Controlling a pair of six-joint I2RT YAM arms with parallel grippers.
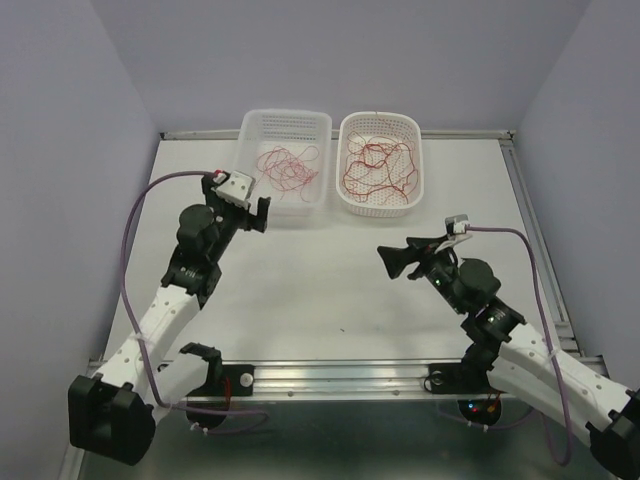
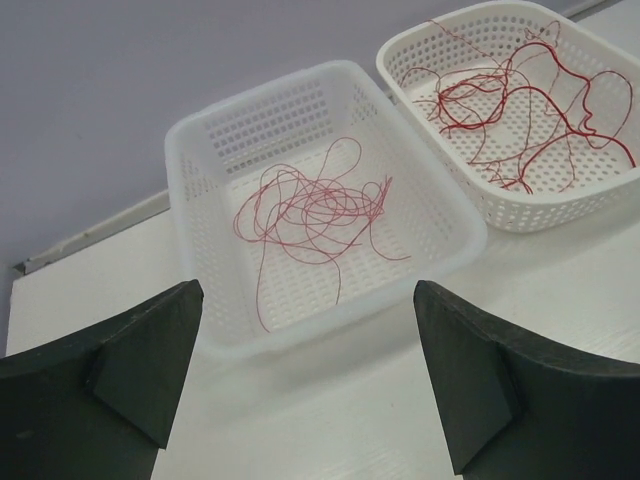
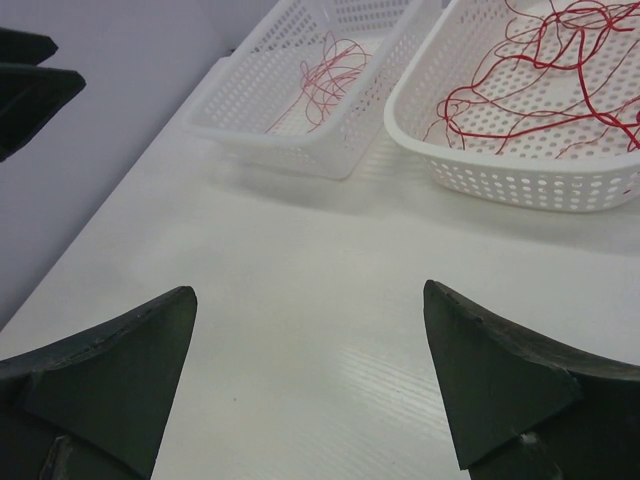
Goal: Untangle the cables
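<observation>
A white surface point(image 1: 330, 290) between pale lilac walls point(image 1: 60, 120) carries a clear basket point(image 1: 285, 122) and a white basket point(image 1: 380, 120) side by side at its far edge. Red cables point(image 1: 378, 165) lie in both. The left fingers point(image 2: 130, 360) and right fingers point(image 3: 110, 370) are spread, empty.

You're at a lab test bench, not a home or shop. Plain lavender walls point(image 1: 60, 120) box in three sides of a bare white table point(image 1: 330, 290). A metal rail point(image 1: 340, 372) on the near edge carries the left arm point(image 1: 165, 315) and right arm point(image 1: 530, 365).
</observation>
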